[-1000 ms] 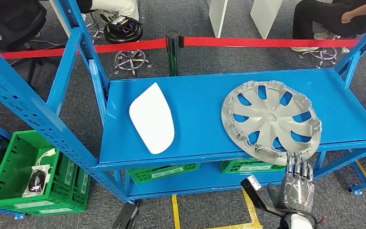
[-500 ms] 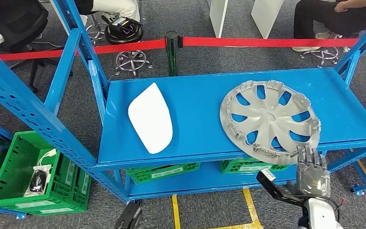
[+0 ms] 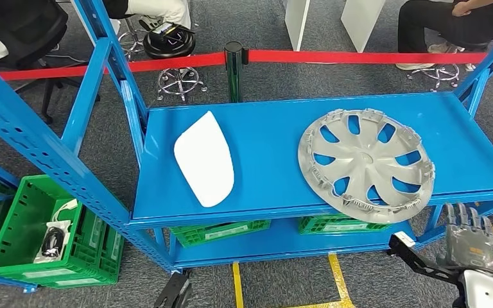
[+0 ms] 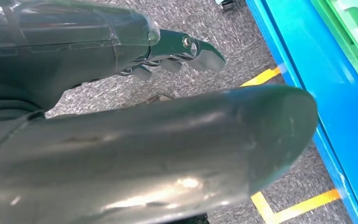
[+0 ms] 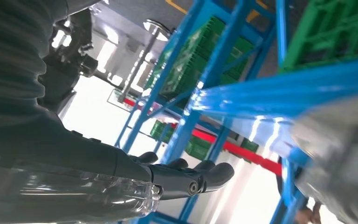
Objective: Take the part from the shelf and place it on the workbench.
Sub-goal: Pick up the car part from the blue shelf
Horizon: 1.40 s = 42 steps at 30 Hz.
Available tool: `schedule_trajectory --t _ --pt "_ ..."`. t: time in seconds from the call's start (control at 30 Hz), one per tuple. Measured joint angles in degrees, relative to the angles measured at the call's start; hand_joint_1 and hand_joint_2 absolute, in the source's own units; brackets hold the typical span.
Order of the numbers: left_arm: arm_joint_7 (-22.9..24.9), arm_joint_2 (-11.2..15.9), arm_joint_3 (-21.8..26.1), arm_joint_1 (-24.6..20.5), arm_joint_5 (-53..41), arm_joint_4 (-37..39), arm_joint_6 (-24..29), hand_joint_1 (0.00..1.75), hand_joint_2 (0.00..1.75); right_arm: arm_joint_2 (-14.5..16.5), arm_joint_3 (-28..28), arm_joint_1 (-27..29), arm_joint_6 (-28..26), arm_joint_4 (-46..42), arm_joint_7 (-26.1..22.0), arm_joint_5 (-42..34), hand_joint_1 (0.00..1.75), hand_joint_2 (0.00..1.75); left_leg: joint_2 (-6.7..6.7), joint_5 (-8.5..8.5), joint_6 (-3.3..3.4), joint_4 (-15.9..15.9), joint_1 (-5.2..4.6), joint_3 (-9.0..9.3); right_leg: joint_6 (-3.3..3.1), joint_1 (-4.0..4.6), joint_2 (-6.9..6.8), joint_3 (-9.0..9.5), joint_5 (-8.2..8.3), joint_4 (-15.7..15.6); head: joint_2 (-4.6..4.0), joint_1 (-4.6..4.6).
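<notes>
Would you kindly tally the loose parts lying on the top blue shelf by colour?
White: 1, the white panel
Silver: 1, the hubcap, overhanging the front edge of the shelf
Total: 2

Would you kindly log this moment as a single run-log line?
phase: reach | right hand: open, below shelf front edge, right of hubcap | hubcap: on shelf, overhanging edge, untouched | white panel: on shelf | left hand: holds nothing
</notes>
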Motion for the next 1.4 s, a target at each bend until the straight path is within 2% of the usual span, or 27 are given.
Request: schedule_trajectory --t 0.2,0.37,0.57,0.83,1.0,1.27,1.4 --pt "-0.02 0.06 0.00 0.47 0.06 0.24 0.53 0.00 0.00 -0.36 -0.50 2.30 -1.90 1.12 -0.18 0.27 0.00 1.75 0.11 -0.01 0.00 -0.02 0.01 0.00 0.06 0.00 0.01 0.01 -0.05 0.00 0.00 0.01" --pt "0.45 -0.02 0.00 0.60 -0.66 0.32 0.49 0.00 0.00 -0.32 -0.38 2.10 -2.99 0.93 -0.22 3.85 0.00 1.75 0.65 -0.01 0.00 -0.03 0.00 0.01 0.07 0.00 0.15 0.03 -0.03 0.02 0.00 0.02" --pt "1.14 -0.51 -0.02 -0.10 -1.73 0.32 0.15 0.00 0.00 0.56 0.93 -3.66 4.15 -3.62 -1.24 8.97 0.00 1.75 1.70 -0.11 0.14 -0.05 0.00 0.24 0.06 0.00 0.75 0.02 0.07 0.05 0.00 -0.01" --pt "1.24 -0.79 -0.02 -0.41 -1.92 0.32 0.04 0.00 0.00 0.90 2.47 -6.42 5.23 -6.81 -1.72 9.63 0.00 1.75 1.69 -0.11 0.14 -0.05 0.00 0.21 0.06 0.00 0.78 0.02 0.07 0.08 0.00 0.01" --pt "1.83 -1.04 -0.04 -0.57 -2.55 0.32 -0.07 0.00 0.00 1.36 3.99 -10.44 7.90 -7.85 -2.57 10.90 0.00 1.75 1.79 -0.13 0.16 -0.05 0.00 0.24 0.06 0.00 0.84 0.01 0.07 0.08 0.00 0.01" --pt "2.25 -1.37 -0.04 -0.56 -2.79 0.32 0.04 0.00 0.00 1.80 6.25 -13.68 8.68 -7.96 -3.08 8.82 0.00 1.75 1.70 -0.13 0.16 -0.05 0.00 0.24 0.06 0.00 0.82 0.01 0.07 0.08 0.00 0.00" --pt "2.24 -1.51 -0.04 -0.58 -2.88 0.32 0.43 0.00 0.00 1.74 7.02 -13.76 7.14 -7.46 -4.69 3.55 0.00 1.75 1.53 -0.14 0.16 -0.05 0.00 0.23 0.06 0.00 0.78 0.00 0.06 0.08 0.00 0.00"
